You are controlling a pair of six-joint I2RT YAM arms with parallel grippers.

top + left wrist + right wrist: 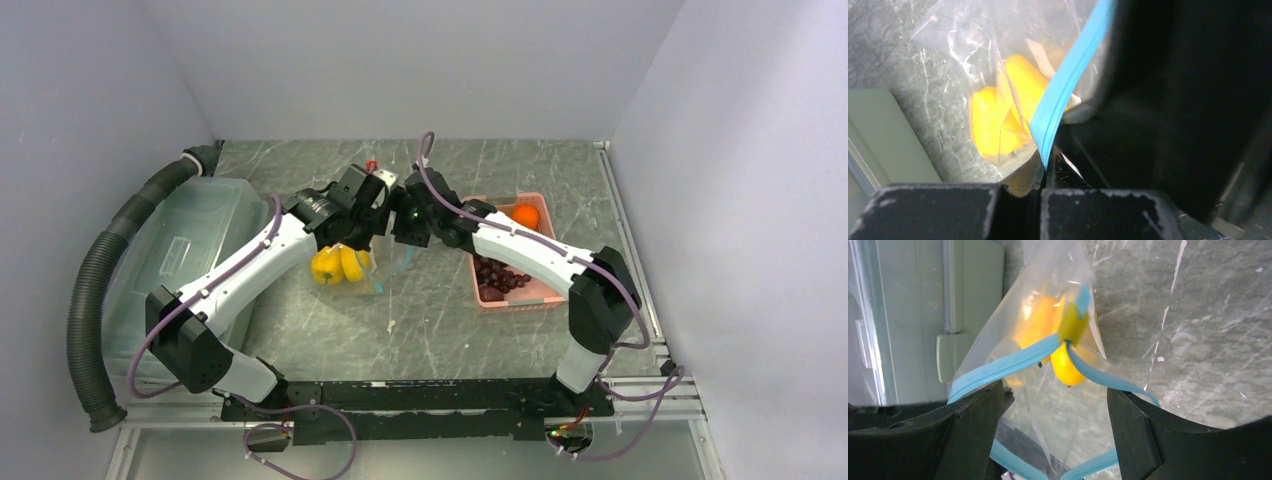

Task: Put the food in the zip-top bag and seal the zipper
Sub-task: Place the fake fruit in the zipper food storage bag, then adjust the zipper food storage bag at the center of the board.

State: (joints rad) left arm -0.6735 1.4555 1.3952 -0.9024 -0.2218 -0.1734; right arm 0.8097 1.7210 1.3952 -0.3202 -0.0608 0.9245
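The zip-top bag (384,268) hangs at mid table, its mouth pulled into an open diamond. My left gripper (1048,167) is shut on the teal-blue zipper (1073,70) at one end of the mouth. My right gripper (1053,432) is open, and its fingers (973,430) stand spread at the two sides of the mouth. The zipper (1003,365) runs past both fingers. Yellow food (1066,367) lies inside the bag (1058,405), also seen in the top view (340,265). A grape bunch (500,276) and an orange ball (526,215) lie in the pink basket (545,300).
A large translucent lidded bin (180,260) stands at the left, close to the bag, with a black ribbed hose (95,300) curving round it. The pink basket is right of the bag, under my right arm. White walls close in the table on three sides.
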